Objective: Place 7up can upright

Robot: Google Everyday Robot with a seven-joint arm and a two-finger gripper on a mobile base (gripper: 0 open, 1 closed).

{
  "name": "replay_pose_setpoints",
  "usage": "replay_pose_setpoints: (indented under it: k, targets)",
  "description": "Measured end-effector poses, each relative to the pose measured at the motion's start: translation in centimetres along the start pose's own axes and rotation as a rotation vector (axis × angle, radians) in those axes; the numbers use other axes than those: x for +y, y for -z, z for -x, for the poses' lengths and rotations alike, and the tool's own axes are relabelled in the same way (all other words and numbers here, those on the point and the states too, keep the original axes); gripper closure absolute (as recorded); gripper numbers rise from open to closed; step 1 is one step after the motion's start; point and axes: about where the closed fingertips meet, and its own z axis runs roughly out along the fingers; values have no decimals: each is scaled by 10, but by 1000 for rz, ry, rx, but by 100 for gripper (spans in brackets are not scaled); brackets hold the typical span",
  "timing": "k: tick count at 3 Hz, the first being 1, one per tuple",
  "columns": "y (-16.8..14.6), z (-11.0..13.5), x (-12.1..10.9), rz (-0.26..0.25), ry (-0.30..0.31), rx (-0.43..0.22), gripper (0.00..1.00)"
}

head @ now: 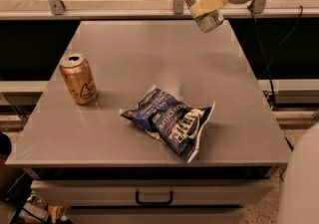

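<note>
Lying near the front of the table [239, 83] is a blue chip bag [169, 123]; an orange can [78, 78] is standing at the table's left side. Above the table's far right corner, the gripper [207, 3] is squeezing the tilted 7up can [213, 21] in the air. Putting it down upright is yet to come.

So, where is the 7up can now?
The 7up can is at upper right, gripped tilted by the tool above the far edge of the table, away from the gold can and chip bag.

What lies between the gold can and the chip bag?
Only bare table, in the camera view. The gripper holds the 7up can above the far right edge.
</note>
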Motion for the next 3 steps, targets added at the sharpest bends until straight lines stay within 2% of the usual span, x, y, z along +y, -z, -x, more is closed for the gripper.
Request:
replay_pose_setpoints:
  k: [1,3]
  targets:
    - [-10,-6,8,48,44,-102,100]
    - [-33,-29,15,123,90,-288,100]
